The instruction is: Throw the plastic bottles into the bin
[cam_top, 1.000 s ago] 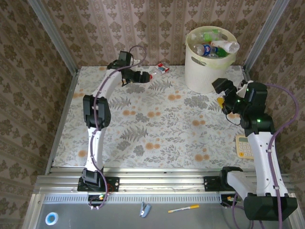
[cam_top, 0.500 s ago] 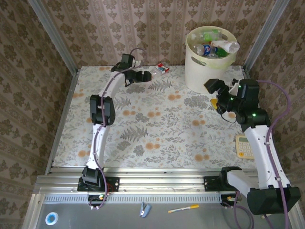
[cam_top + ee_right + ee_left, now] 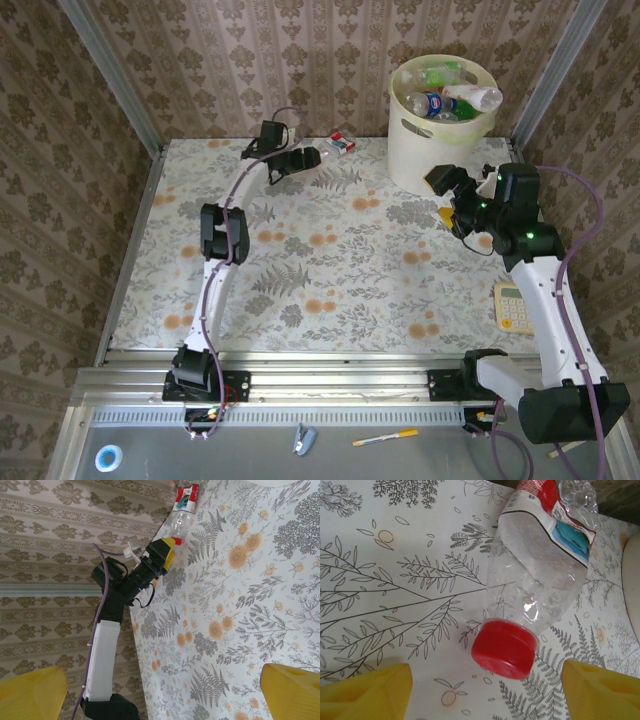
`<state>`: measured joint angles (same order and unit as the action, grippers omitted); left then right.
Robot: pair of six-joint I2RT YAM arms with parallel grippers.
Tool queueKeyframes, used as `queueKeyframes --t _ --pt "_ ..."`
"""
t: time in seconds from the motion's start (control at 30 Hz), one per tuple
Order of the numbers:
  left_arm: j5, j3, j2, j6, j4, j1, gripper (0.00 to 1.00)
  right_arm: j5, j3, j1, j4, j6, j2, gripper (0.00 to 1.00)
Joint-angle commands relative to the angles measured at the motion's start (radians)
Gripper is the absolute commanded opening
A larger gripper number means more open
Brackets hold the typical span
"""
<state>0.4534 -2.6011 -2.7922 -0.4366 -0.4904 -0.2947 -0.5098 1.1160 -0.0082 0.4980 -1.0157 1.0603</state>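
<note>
A: Right end effector [image 3: 160, 695]?
B: Wide, empty, at 2 o'clock.
A: Left end effector [image 3: 482, 692]?
B: Wide. The red-capped bottle [image 3: 540, 575] lies on the surface [image 3: 395, 580] at 12 o'clock, cap between the tips, untouched. Bin [image 3: 430, 155] at 1 o'clock holds other bottles [image 3: 440, 102].

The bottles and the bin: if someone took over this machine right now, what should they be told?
Left gripper: open, straddling the red cap of a bottle lying at the far edge of the table; not gripping yet.
Right gripper: open, empty, near the bin.
Done: several bottles are in the bin.
Left: grasp that bottle and drop it in.
</note>
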Motion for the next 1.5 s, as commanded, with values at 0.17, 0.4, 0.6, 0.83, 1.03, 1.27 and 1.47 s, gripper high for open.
queueKeyframes --t 0.17,0.4,0.6,0.83,1.03,1.27,1.47 --pt "0.046 -0.063 -0.054 -0.091 0.095 -0.006 0.76 -0.023 0.02 0.008 -0.006 0.026 0.018 1.0" --pt "0.081 -0.086 -0.089 -0.12 0.111 -0.006 0.71 -0.024 0.007 0.008 -0.022 0.014 0.027 1.0" --pt "0.123 -0.088 -0.092 -0.124 0.123 -0.017 0.66 -0.019 0.009 0.008 -0.027 0.012 0.03 1.0" --pt "0.14 -0.064 -0.086 -0.086 0.067 -0.024 0.56 -0.012 -0.007 0.008 -0.032 0.003 0.017 1.0" --pt "0.131 -0.051 -0.063 -0.071 0.056 -0.008 0.46 -0.005 -0.021 0.008 -0.033 -0.001 -0.005 1.0" --pt "0.149 0.048 0.008 -0.025 0.043 -0.007 0.26 0.002 -0.042 0.008 -0.054 -0.015 -0.017 1.0" --pt "0.145 0.235 0.135 0.033 0.079 -0.014 0.2 0.003 -0.066 0.01 -0.081 -0.022 -0.02 1.0"
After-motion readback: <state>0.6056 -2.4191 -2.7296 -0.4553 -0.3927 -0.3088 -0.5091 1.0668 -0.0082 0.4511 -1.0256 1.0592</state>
